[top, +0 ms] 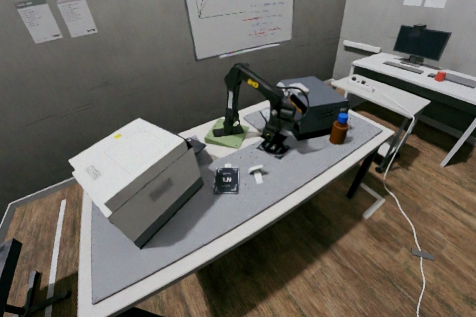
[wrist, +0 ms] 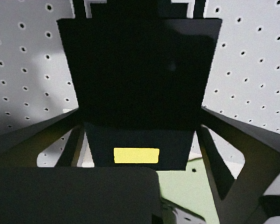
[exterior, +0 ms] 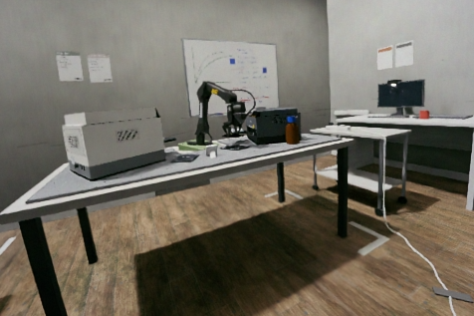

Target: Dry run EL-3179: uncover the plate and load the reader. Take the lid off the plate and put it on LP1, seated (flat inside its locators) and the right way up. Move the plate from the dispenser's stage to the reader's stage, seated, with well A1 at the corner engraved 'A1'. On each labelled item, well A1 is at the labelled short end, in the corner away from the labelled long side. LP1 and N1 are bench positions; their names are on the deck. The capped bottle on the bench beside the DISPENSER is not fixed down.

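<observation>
The gripper (top: 273,142) (exterior: 232,132) (wrist: 140,112) appears clenched across a dark lid (top: 275,147) (exterior: 233,135) (wrist: 140,75), poised low over the locator pad (top: 281,155) (exterior: 237,148) (wrist: 97,9), presumably LP1. Square it to the corners, lower it level, and spread the fingers only once it lies flat. Off to one side of the jaws, the dispenser (top: 322,104) (exterior: 271,128) and loose capped bottle (top: 339,133) (exterior: 292,134) limit sideways swings; the plate is hidden, probably on the dispenser's stage.
</observation>
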Controlling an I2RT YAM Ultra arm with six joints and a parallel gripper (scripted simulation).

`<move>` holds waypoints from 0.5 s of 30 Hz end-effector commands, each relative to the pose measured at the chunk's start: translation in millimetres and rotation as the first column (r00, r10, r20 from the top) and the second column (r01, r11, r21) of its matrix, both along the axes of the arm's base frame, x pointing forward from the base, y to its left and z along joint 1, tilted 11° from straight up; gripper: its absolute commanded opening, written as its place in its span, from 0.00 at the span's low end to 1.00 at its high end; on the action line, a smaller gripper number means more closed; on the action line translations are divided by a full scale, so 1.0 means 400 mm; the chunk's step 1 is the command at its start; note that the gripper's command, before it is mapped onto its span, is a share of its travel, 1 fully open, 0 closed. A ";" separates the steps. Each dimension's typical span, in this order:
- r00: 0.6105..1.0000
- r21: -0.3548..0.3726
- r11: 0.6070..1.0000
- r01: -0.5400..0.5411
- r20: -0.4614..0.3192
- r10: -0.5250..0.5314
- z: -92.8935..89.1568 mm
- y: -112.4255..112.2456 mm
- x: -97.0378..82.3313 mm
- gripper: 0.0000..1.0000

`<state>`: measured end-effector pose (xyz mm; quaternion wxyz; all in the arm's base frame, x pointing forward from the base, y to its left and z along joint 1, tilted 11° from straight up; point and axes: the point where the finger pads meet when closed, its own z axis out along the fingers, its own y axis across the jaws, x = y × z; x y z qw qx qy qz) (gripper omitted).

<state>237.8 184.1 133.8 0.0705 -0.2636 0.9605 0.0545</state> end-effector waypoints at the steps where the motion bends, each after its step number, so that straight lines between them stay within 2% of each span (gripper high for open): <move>1: 1.000 0.013 1.000 0.001 0.021 -0.001 -0.006 0.011 0.004 0.85; 4: 1.000 0.000 1.000 0.005 0.004 -0.005 -0.032 0.010 0.007 0.85; 8: 1.000 0.011 1.000 0.002 0.019 -0.002 -0.033 0.014 0.008 0.85; 11: 1.000 0.000 1.000 0.004 0.004 -0.004 -0.055 0.015 0.010 0.85; 15: 1.000 0.009 1.000 0.006 0.017 -0.006 -0.051 0.015 0.013 0.85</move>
